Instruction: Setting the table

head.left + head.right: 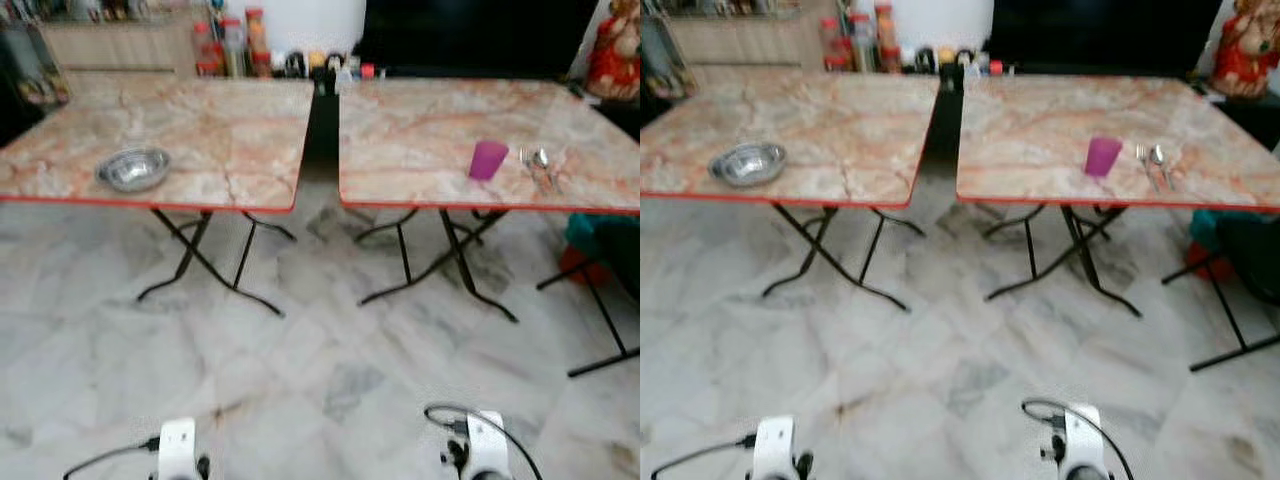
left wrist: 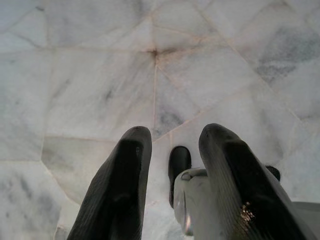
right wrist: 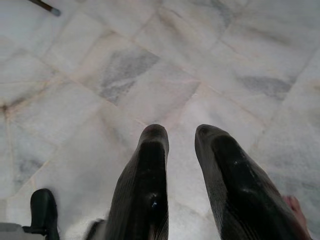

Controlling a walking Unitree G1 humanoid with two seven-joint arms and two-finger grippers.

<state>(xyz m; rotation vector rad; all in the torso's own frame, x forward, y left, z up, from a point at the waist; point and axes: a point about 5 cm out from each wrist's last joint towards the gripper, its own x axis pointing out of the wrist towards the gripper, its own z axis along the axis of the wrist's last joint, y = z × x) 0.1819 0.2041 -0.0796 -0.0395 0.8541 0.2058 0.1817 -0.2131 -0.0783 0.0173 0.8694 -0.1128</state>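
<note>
A: Where are my grippers?

B: Left gripper [image 2: 172,137] and right gripper [image 3: 181,132] hang over the floor, fingers apart, holding nothing.

A: The table things?

B: Far ahead: bowl [image 1: 133,168] on the left table [image 1: 230,120], pink cup [image 1: 488,160] beside the spoon and fork [image 1: 541,168].

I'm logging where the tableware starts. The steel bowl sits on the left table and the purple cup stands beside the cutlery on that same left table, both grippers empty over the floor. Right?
Not quite. The purple cup and the cutlery are on the right table, as the left eye view shows. The steel bowl is on the left table. The left gripper and right gripper are empty over the floor.
</note>
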